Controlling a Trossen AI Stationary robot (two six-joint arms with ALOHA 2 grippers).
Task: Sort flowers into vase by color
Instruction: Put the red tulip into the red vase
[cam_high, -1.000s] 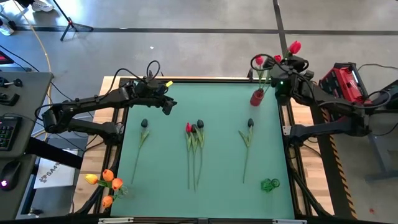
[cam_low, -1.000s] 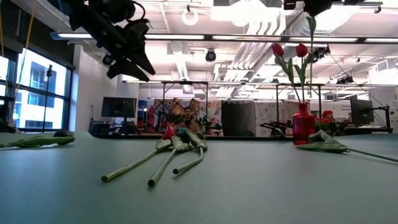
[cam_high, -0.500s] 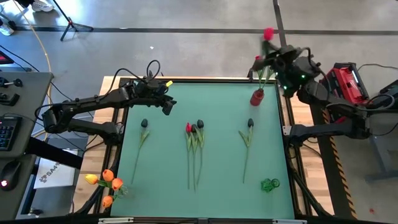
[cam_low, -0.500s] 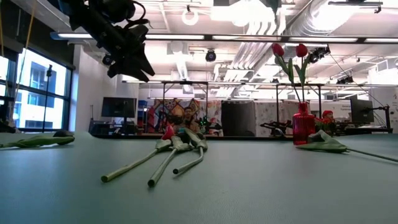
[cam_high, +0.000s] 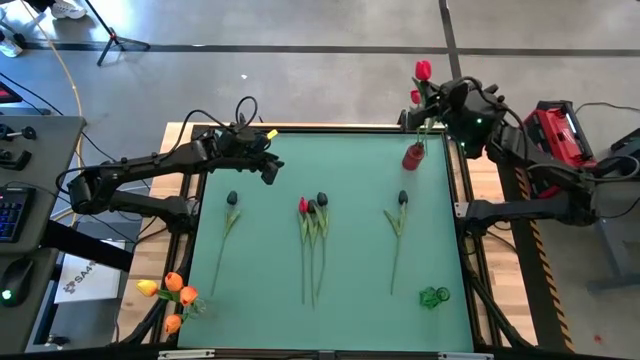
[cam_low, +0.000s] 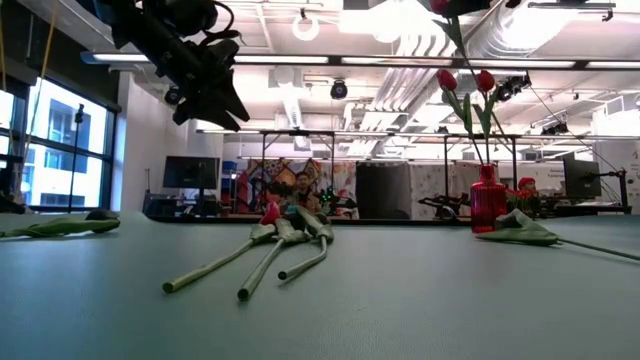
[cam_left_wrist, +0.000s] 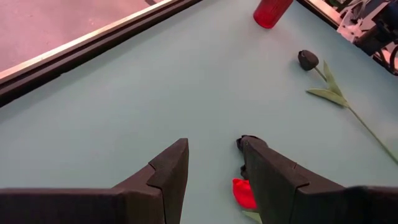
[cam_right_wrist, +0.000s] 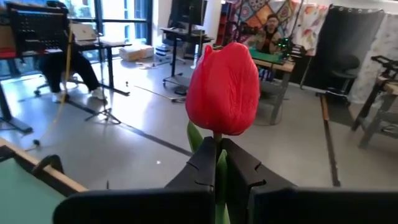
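Right pincer (cam_right_wrist: 217, 163) is clamping the green stem of a red tulip (cam_right_wrist: 222, 88) above the red vase (cam_high: 413, 157) at the desk's far right corner; its wrist view and the high view are showing that grip. Left pincer (cam_left_wrist: 214, 165) is hanging open over the far left edge, dark tulips (cam_high: 321, 199) lying mid-desk.

the table mat (cam_high: 350, 200) looks matt and smooth, pale green, framed by bare wood (cam_high: 178, 135). the red vase (cam_low: 485, 199) is glossy, like glass or plastic. the held red tulip (cam_right_wrist: 222, 89) has a finely ribbed, cloth-like bud. the right gripper's fingers (cam_right_wrist: 198, 168) are matt black plastic.
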